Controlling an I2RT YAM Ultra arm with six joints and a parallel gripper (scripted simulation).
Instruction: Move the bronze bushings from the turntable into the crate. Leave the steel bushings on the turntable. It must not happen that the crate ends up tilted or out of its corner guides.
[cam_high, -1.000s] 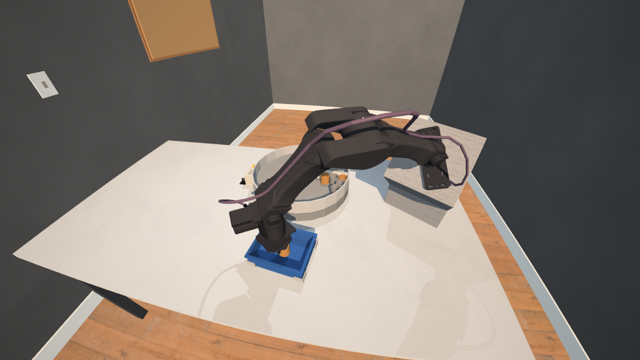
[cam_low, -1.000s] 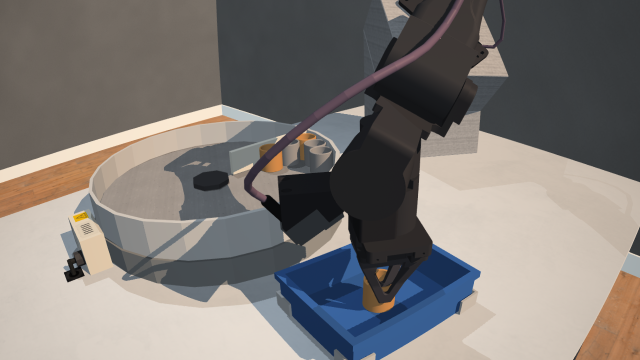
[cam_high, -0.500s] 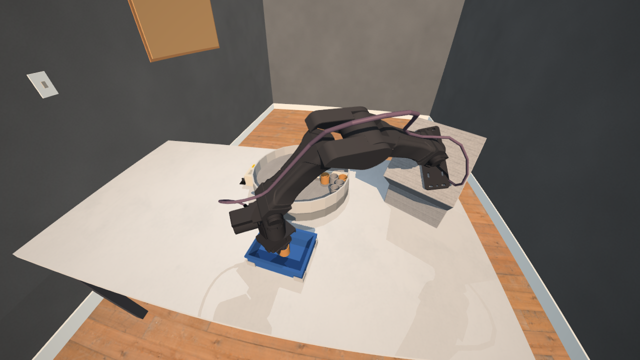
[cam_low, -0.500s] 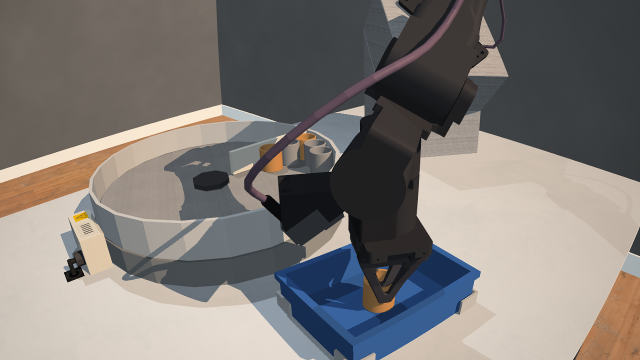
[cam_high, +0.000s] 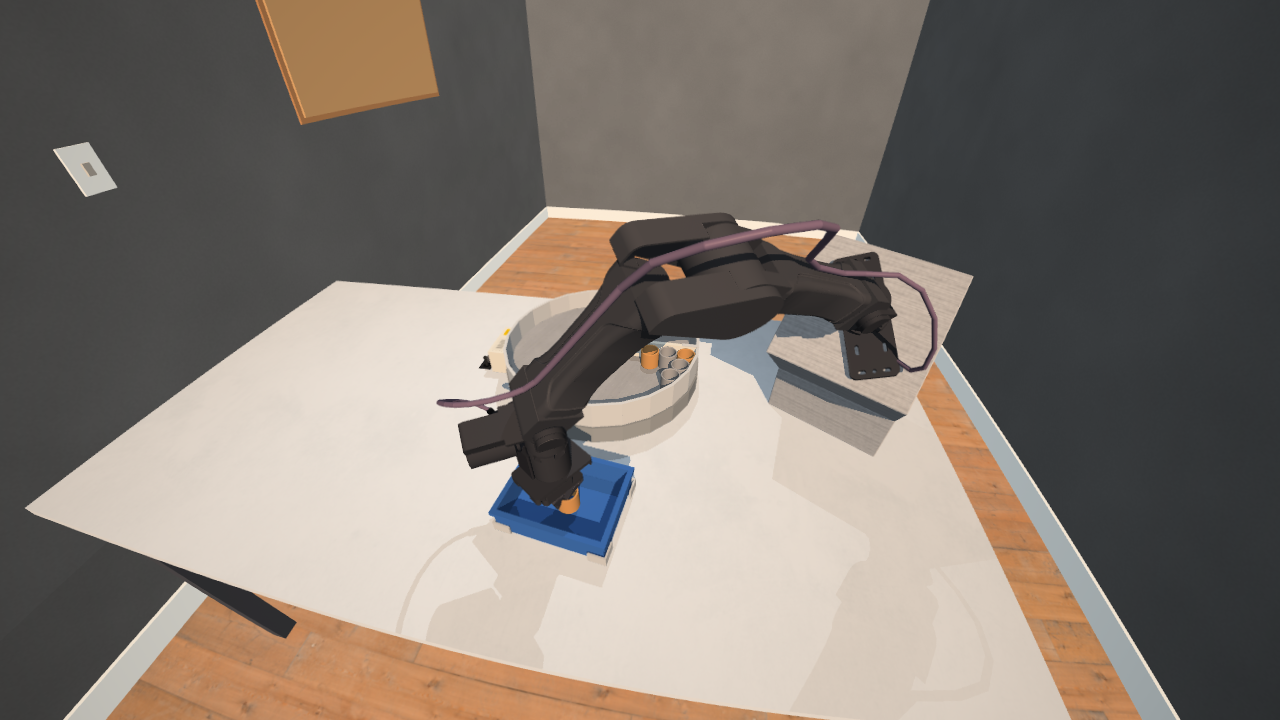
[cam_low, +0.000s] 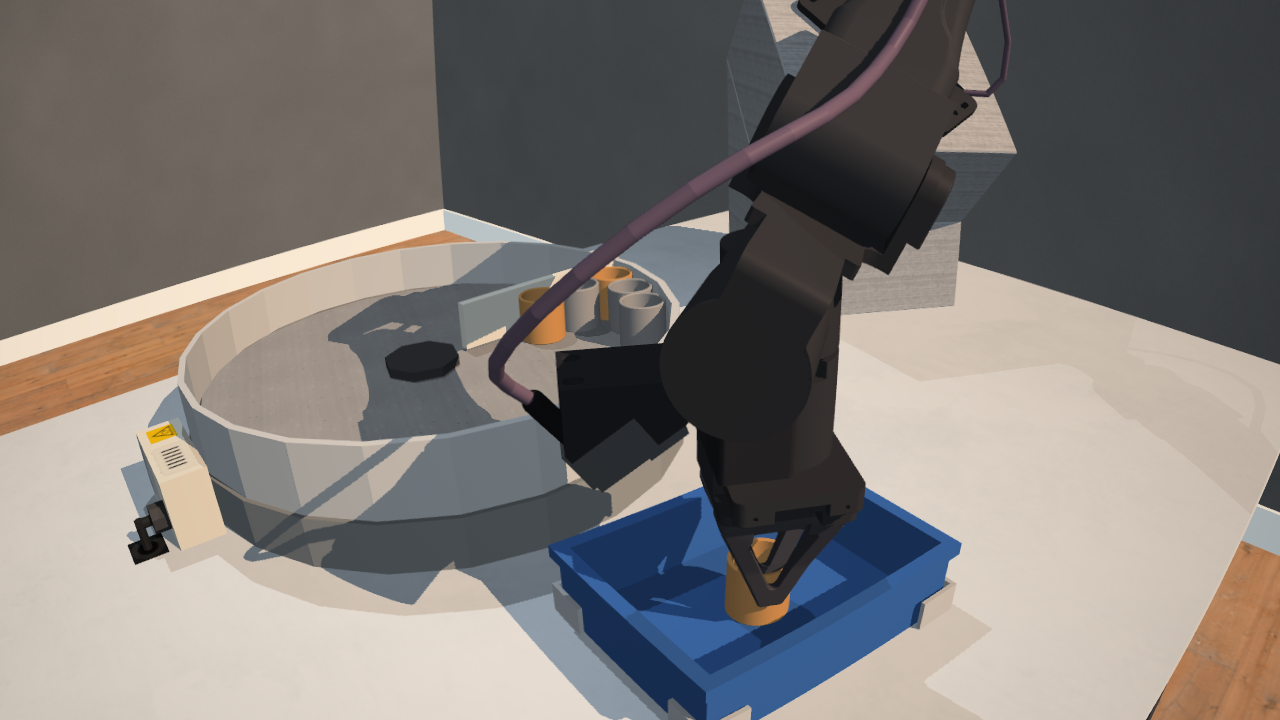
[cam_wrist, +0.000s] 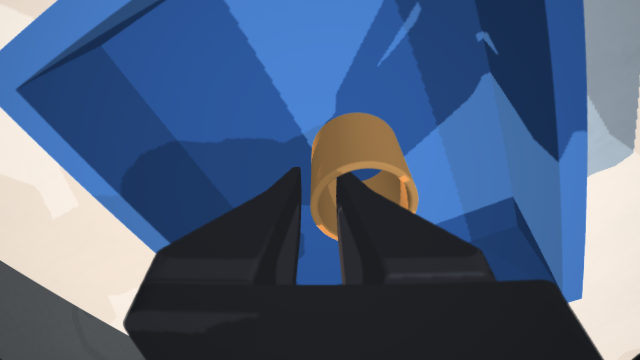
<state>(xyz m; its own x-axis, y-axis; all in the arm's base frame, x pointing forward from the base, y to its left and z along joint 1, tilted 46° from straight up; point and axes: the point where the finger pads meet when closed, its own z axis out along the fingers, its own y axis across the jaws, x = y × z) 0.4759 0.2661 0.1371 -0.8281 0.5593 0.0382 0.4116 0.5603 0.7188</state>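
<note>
Wrist: end effector (cam_high: 556, 501) (cam_low: 771, 592) (cam_wrist: 318, 180) narrowly open, nothing gripped, straddling bronze bushing's (cam_high: 570, 505) (cam_low: 741, 592) (cam_wrist: 355, 140) wall inside crate (cam_high: 559, 538) (cam_low: 832, 632) (cam_wrist: 572, 100). Risk: sideways exit snags bushing, tips it; hitting crate wall could unseat crate.

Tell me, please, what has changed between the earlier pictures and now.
Nothing visibly: the black two-fingered gripper stayed at the orange-brown bronze bushing in the blue rectangular crate; the round grey-walled turntable looks unchanged.
</note>
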